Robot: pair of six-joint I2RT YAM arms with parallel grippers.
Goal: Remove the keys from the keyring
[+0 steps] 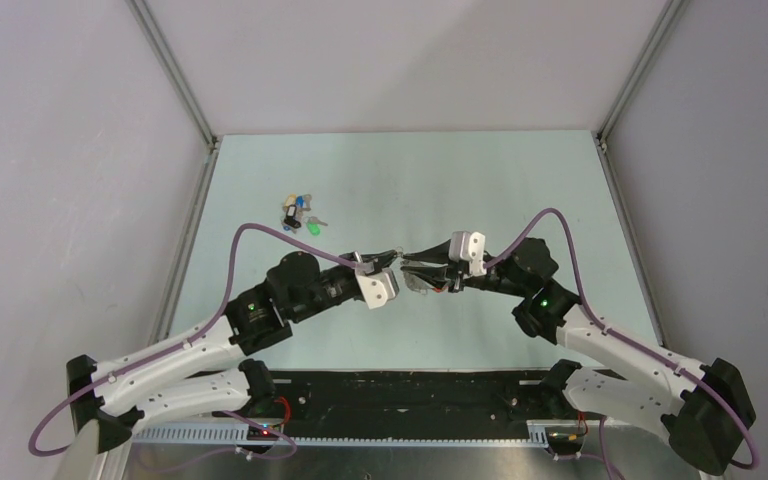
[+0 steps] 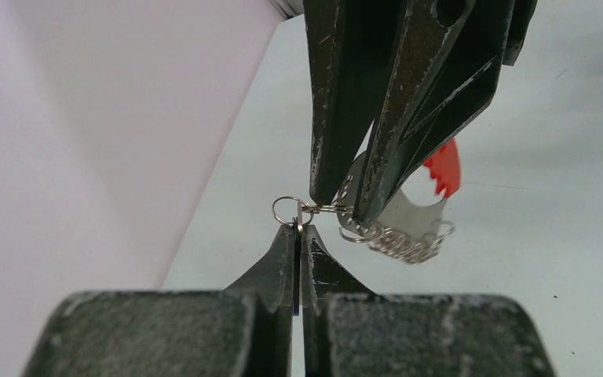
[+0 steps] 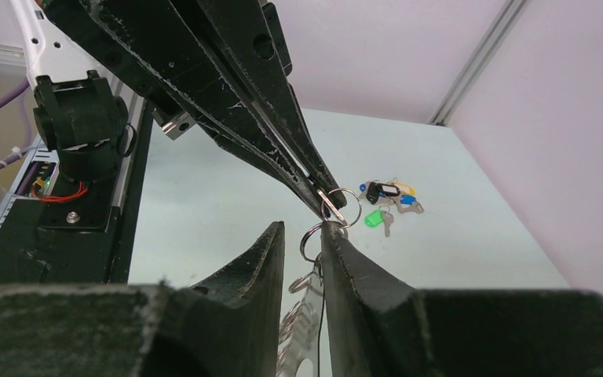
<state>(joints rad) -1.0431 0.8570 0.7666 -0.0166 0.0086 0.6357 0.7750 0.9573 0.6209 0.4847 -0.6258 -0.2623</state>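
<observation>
The two arms meet over the middle of the pale green surface [image 1: 480, 190], tips nearly touching. The right claw [image 2: 341, 206] reaches in from above in the left wrist view, its fingers part open around the keyring [image 2: 412, 212], which the left claw holds clear of the surface. A flat silver piece with a red toothed end shows behind the fingers, and a bunch of silver wire loops [image 2: 399, 242] hangs below. The left claw [image 2: 298, 229] has its fingers pressed together, pinching a small ring [image 2: 286, 210] that sticks out sideways from the keyring at the right claw's tips. A cluster of keys [image 1: 298, 212] lies on the surface well apart, toward the far left. One has a black head, others have blue and yellow heads, and a green-headed one [image 1: 312, 228] lies just beside them.
</observation>
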